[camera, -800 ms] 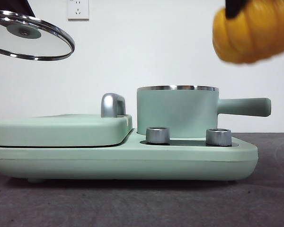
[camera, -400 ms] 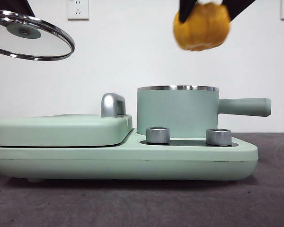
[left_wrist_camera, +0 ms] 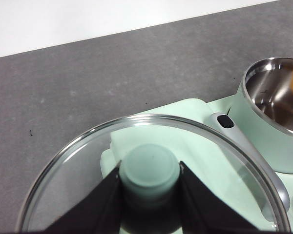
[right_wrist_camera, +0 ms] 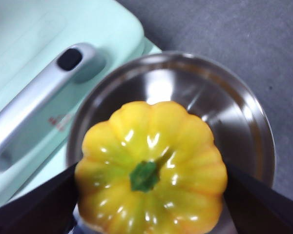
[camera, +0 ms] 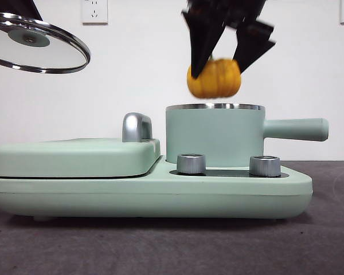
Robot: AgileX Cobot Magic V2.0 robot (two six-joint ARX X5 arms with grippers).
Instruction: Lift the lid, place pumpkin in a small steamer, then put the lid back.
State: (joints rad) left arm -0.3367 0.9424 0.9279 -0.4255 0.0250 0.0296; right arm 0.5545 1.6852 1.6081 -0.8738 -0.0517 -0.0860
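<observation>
The right gripper [camera: 225,60] hangs directly above the steamer [camera: 215,136], its two black jaws pinching the pumpkin [camera: 214,78] by its sides; the pumpkin is in the air, just above the steamer's steel rim and not touching it, upright with its green stem [right_wrist_camera: 144,176] pointing up toward the wrist; in the right wrist view the pumpkin [right_wrist_camera: 151,165] covers much of the steamer's bare steel inside [right_wrist_camera: 219,112], which shows nothing in it. The steamer stands on the mint-green base [camera: 149,195], behind its two metal knobs [camera: 191,164], with its long handle [camera: 295,129] pointing away from the flat griddle cover [camera: 74,156]; the cover lies beside the steamer on the same base, its silver handle [camera: 136,126] rising at the edge nearest the steamer.

The left gripper [left_wrist_camera: 150,192] is off to the far side of the griddle cover from the steamer, well apart from the steamer and higher than its rim; its jaws are closed on the mint-green knob [left_wrist_camera: 149,168] of the lid [camera: 37,43], one jaw on each side; the lid is held in the air, slightly tilted, its glass clear and its steel rim [left_wrist_camera: 195,127] shining; through the glass in the left wrist view the griddle cover [left_wrist_camera: 185,151] shows below, with the steamer [left_wrist_camera: 271,122] beyond it. The base sits on the dark grey counter [camera: 160,246].
</observation>
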